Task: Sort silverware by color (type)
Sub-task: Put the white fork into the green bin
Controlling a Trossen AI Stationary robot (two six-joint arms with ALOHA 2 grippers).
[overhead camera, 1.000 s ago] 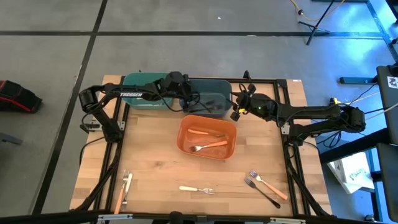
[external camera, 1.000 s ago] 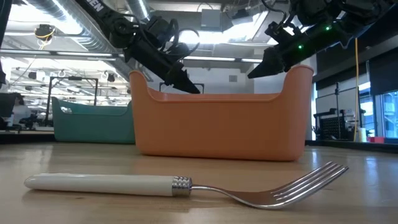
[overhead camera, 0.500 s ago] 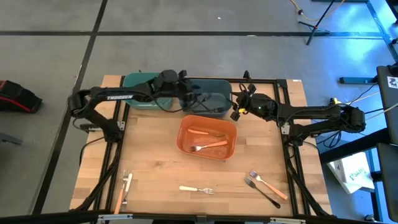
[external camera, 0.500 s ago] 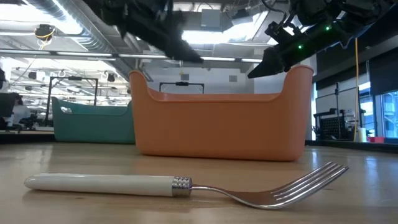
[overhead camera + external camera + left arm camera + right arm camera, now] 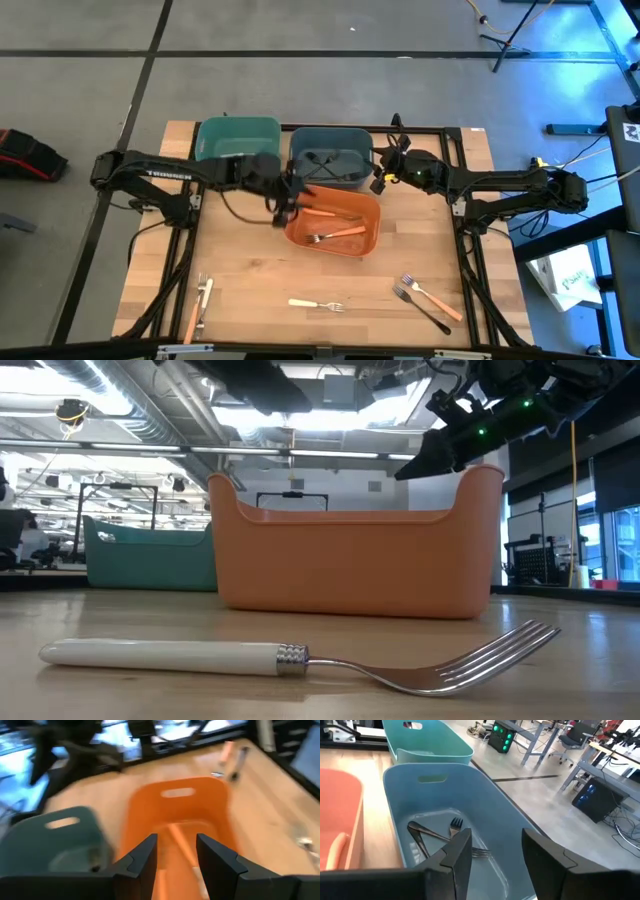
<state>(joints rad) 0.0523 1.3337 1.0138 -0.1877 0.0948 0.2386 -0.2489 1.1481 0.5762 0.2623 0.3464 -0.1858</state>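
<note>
My left gripper (image 5: 283,207) hangs open and empty over the orange bin's (image 5: 368,240) edge. Wooden table (image 5: 250,270), grey floor around. The white-handled fork (image 5: 300,657) lies flat near the front.

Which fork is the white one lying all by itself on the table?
Start at the orange plastic bin in the middle of the wooden table. Nearer the front edge lies one cream-handled metal fork, alone; the forks to its right are orange-handled and black.

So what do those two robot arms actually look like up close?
Both are dark, jointed arms. The left arm carries white lettering and a trailing black cable. The right arm shows small green lights near its wrist. Each ends in two flat, dark fingers.
</note>
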